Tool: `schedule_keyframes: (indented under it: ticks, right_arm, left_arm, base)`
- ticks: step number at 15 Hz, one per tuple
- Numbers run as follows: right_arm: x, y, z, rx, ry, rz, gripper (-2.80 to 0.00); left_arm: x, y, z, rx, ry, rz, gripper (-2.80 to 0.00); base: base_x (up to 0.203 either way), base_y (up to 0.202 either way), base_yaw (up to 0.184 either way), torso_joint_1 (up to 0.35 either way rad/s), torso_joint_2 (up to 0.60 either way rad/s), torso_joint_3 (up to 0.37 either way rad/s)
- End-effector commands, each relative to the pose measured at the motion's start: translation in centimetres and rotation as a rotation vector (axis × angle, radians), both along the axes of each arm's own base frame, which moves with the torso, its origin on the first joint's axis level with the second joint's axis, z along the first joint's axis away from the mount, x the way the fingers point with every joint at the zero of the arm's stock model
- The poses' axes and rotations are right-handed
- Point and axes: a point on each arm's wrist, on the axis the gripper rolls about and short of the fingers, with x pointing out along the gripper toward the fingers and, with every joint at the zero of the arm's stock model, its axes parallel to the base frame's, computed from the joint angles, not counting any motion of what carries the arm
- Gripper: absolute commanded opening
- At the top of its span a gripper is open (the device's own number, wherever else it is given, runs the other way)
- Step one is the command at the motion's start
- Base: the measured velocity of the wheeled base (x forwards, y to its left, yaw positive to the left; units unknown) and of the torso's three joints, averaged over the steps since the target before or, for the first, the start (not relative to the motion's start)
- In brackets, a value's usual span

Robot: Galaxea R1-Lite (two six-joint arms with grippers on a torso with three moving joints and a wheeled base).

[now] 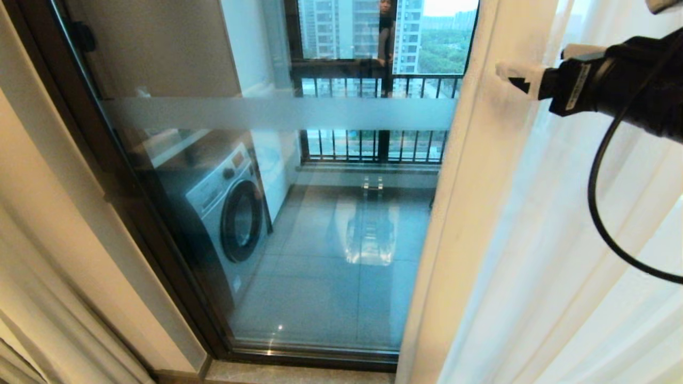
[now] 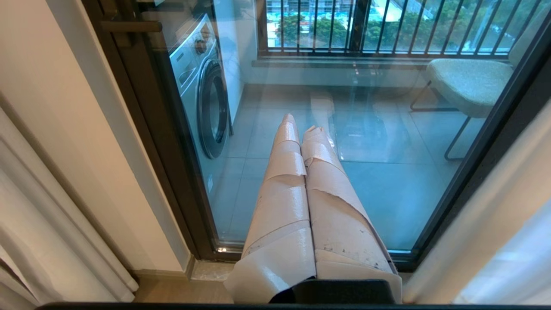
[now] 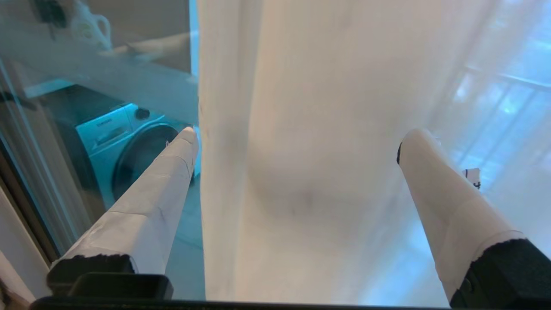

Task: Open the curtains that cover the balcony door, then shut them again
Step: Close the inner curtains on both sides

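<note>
Curtains (image 1: 480, 213) hang bunched at the right of the door (image 1: 299, 213), leaving the glass bare, and the right gripper (image 3: 297, 137), fingers spread wide astride the cream edge, seems poised to grab it for closing, while the left gripper (image 2: 301, 133) rests pressed together.

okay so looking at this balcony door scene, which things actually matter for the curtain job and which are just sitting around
Part of the job:
- cream curtain, its edge between the open right hand's fingers
- balcony door, glass now uncovered
- left hand, shut and idle, pointing at the glass

Just there:
- washing machine on the balcony
- chair
- white sheer
- railing
</note>
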Motion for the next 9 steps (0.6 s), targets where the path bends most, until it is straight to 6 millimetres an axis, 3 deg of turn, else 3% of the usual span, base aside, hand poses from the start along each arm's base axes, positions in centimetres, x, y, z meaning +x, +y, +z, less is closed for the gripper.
schedule_keyframes:
  ticks: [1, 2, 3, 4, 9]
  right_arm:
    - [-2.1, -1.1, 0.0, 0.005, -0.015, -0.009, 0.0]
    - [-2.5, -1.2, -0.2, 0.003, -0.011, -0.01, 0.0]
    - [-2.8, -1.3, -0.4, 0.002, -0.007, -0.01, -0.43]
    - [-3.0, -1.4, -0.5, 0.001, -0.007, -0.01, -2.8]
    - [-4.3, -2.0, -1.2, -0.007, 0.016, -0.012, -2.8]
  left_arm:
    - [0.0, 0.0, 0.0, 0.0, 0.0, 0.0, -2.8]
    - [0.0, 0.0, 0.0, 0.0, 0.0, 0.0, -2.8]
    - [0.0, 0.0, 0.0, 0.0, -0.001, 0.0, -2.8]
    - [0.0, 0.0, 0.0, 0.0, -0.001, 0.0, -2.8]
    - [0.0, 0.0, 0.0, 0.0, 0.0, 0.0, -2.8]
  base:
    - [0.0, 0.0, 0.0, 0.0, 0.0, 0.0]
    - [0.0, 0.0, 0.0, 0.0, 0.0, 0.0]
    - [0.0, 0.0, 0.0, 0.0, 0.0, 0.0]
    - [0.0, 0.0, 0.0, 0.0, 0.0, 0.0]
    - [0.0, 0.0, 0.0, 0.0, 0.0, 0.0]
